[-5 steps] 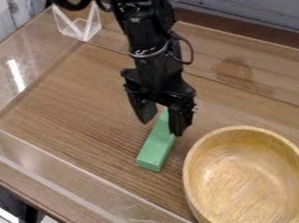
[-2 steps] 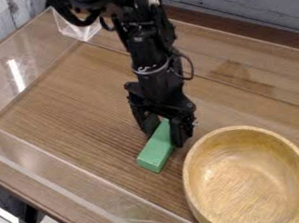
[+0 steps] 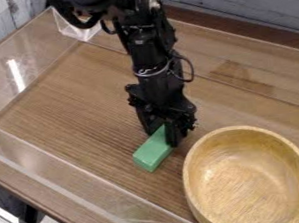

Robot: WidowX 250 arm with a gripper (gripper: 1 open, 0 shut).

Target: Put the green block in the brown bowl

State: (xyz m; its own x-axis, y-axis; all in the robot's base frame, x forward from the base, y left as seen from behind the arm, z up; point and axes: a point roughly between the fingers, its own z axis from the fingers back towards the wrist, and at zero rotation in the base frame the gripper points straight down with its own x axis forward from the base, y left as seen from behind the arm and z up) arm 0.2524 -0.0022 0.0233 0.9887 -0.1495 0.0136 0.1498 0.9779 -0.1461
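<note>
On the worktop [image 3: 72, 112], the end effector [image 3: 163, 135] pointed straight down, its fingers partly closed astride the far end of the green block [image 3: 151, 151]. That plain, matte bar lay flat, just left of the bowl [image 3: 249, 178].

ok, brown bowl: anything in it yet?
Empty. The brown bowl shows only bare wood inside; the green block lies flat on the table beside it, under the gripper.

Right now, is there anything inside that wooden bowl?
No. The brown bowl is empty; only bare wood grain shows inside. The green block lies on the table beside it, with the claw over its far end, hiding that end.
</note>
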